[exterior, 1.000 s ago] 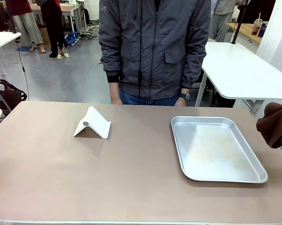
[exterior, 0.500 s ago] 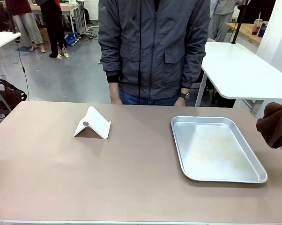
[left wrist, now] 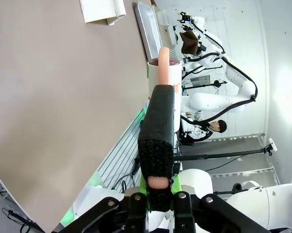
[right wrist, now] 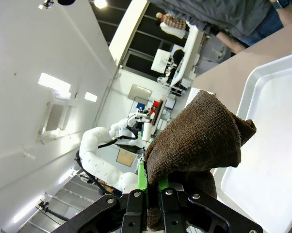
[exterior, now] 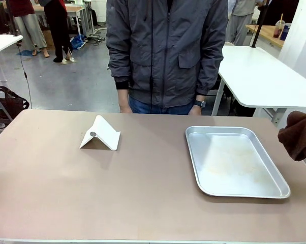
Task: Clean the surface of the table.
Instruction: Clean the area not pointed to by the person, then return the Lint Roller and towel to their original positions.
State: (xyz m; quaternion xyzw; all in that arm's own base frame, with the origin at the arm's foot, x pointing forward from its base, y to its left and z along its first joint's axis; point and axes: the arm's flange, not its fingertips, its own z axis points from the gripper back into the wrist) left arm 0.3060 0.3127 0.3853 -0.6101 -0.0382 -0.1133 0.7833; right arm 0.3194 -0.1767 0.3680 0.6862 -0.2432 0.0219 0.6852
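The table [exterior: 143, 188] has a matte brownish top running the full width of the front view. At its right edge hangs a dark brown cloth [exterior: 298, 134], above the table and just right of the tray. In the right wrist view my right gripper [right wrist: 153, 187] is shut on this brown cloth [right wrist: 199, 131], which drapes over the fingers. My left gripper [left wrist: 158, 191] is shut on a pink-handled tool [left wrist: 160, 121] with a black textured sleeve and a white cylindrical head, held above the table [left wrist: 63, 97].
A shiny silver tray [exterior: 234, 160] lies on the right half of the table. A white folded stand [exterior: 99, 133] sits left of centre. A person in a grey jacket [exterior: 165, 51] stands at the far edge, hands down. White tables stand behind.
A white shape at the front view's left edge has drawn slightly farther out of frame. The cloth, tray and stand have not moved.
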